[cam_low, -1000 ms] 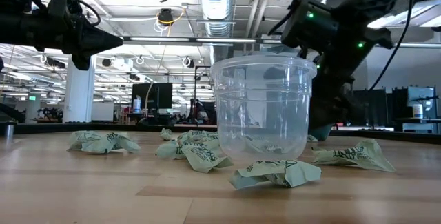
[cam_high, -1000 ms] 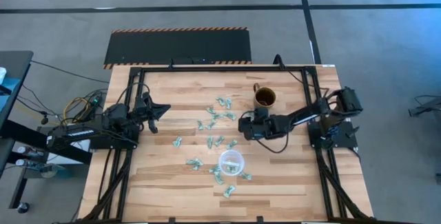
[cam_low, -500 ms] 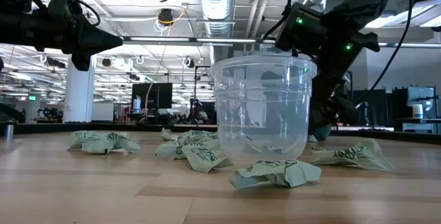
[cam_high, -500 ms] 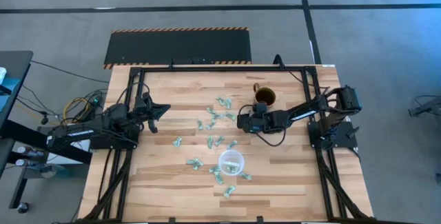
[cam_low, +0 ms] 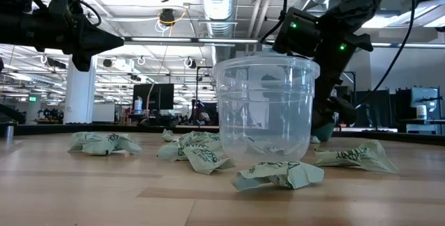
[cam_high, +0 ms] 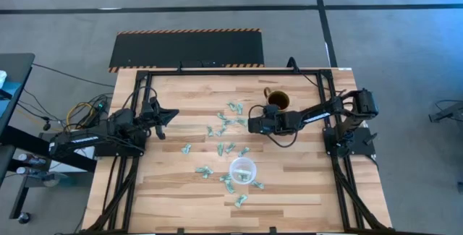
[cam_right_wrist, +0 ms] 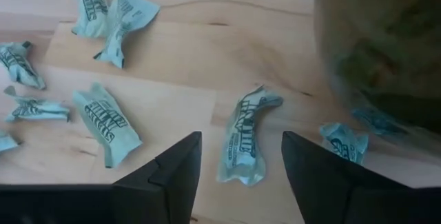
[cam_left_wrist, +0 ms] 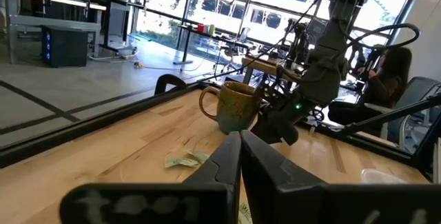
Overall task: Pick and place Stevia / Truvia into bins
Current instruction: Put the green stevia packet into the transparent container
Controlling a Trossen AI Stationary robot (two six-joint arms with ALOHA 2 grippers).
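Several small pale green sachets (cam_high: 228, 125) lie flat and crumpled on the wooden table, between the mug and the clear cup. The clear plastic cup (cam_high: 242, 170) stands upright near the table's near edge, and fills the middle of the low view (cam_low: 265, 108). My right gripper (cam_high: 252, 125) is open just left of the mug, over the far sachets. In the right wrist view its fingers (cam_right_wrist: 240, 136) stand on either side of one sachet (cam_right_wrist: 242, 149) without touching it. My left gripper (cam_high: 173, 113) is shut and waits at the table's left side (cam_left_wrist: 240, 138).
A brown handled mug (cam_high: 278, 103) stands close to the right of my right gripper, blurred in the wrist view (cam_right_wrist: 382, 45). More sachets (cam_right_wrist: 107, 122) lie beside the framed one, and several lie around the cup (cam_low: 278, 174). Black frame rails run along the table's edges.
My right gripper has barely moved, staying next to the mug over the far sachets. The sachets and the cup have stayed in place.
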